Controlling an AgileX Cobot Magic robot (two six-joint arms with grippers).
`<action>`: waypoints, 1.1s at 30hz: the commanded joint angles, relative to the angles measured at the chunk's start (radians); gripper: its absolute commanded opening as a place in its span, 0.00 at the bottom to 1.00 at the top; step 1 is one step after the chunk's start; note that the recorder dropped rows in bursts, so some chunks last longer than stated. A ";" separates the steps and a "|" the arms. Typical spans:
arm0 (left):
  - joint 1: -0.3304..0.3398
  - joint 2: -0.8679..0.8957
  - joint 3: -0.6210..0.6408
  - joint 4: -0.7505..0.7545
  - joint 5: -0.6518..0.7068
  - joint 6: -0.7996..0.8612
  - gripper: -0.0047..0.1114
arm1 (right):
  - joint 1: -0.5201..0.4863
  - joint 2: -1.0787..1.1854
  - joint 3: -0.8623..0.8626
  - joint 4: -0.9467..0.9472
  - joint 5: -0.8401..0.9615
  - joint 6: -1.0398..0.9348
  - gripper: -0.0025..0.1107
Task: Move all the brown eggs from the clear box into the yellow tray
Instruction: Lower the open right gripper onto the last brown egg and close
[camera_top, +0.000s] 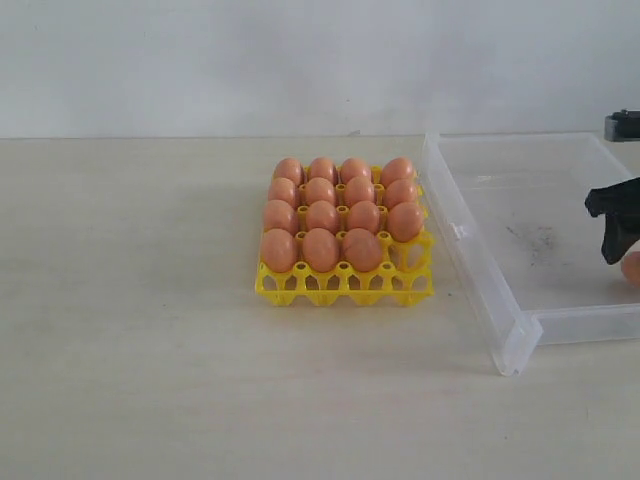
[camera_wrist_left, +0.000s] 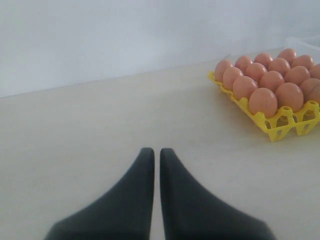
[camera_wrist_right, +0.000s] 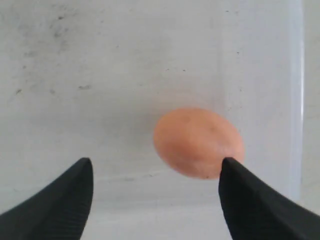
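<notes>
One brown egg (camera_wrist_right: 197, 142) lies on the smudged floor of the clear box (camera_wrist_right: 125, 75), just beyond my right gripper's (camera_wrist_right: 157, 167) tips and nearer one finger. That gripper is open and holds nothing. In the exterior view the right gripper (camera_top: 618, 250) hangs over the clear box (camera_top: 470, 260) at the right edge, with that egg (camera_top: 632, 268) peeking in beside it. The yellow tray (camera_top: 300, 290) in the middle holds several brown eggs (camera_top: 322, 215); its front right cup (camera_top: 415, 275) is bare. My left gripper (camera_wrist_left: 152, 150) is shut and empty over the table, away from the tray (camera_wrist_left: 280, 125).
The pale table (camera_top: 150, 300) stretches wide to the left and in front of the tray. A white wall (camera_top: 300, 60) stands behind it. A small grey part of my right arm shows near the box's far right corner.
</notes>
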 joint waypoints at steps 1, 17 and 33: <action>0.002 -0.004 0.004 0.002 -0.006 0.005 0.07 | -0.007 -0.010 -0.003 -0.004 0.000 -0.332 0.58; 0.002 -0.004 0.004 0.002 -0.006 0.005 0.07 | -0.007 -0.002 -0.003 -0.106 -0.162 -0.633 0.58; 0.002 -0.004 0.004 0.002 -0.006 0.005 0.07 | -0.007 0.140 -0.003 -0.038 -0.301 -0.360 0.03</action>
